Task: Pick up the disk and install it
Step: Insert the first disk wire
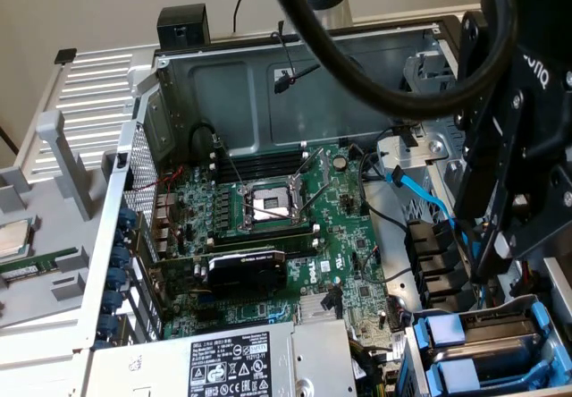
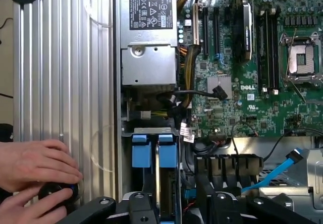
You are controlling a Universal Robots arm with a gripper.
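Note:
The disk, grey metal in a blue plastic carrier, lies in the drive bay at the case's near corner on the exterior view's right. In the wrist view its two blue tabs lie side by side, and the disk runs on from them towards my fingers. My gripper hangs above that bay, close to the disk. In the wrist view, the gripper is open, with nothing held between its black fingers.
The open case holds the motherboard with its CPU socket, a graphics card and the silver power supply. A blue cable runs beside the bay. A person's hands rest on a black knob outside the case wall.

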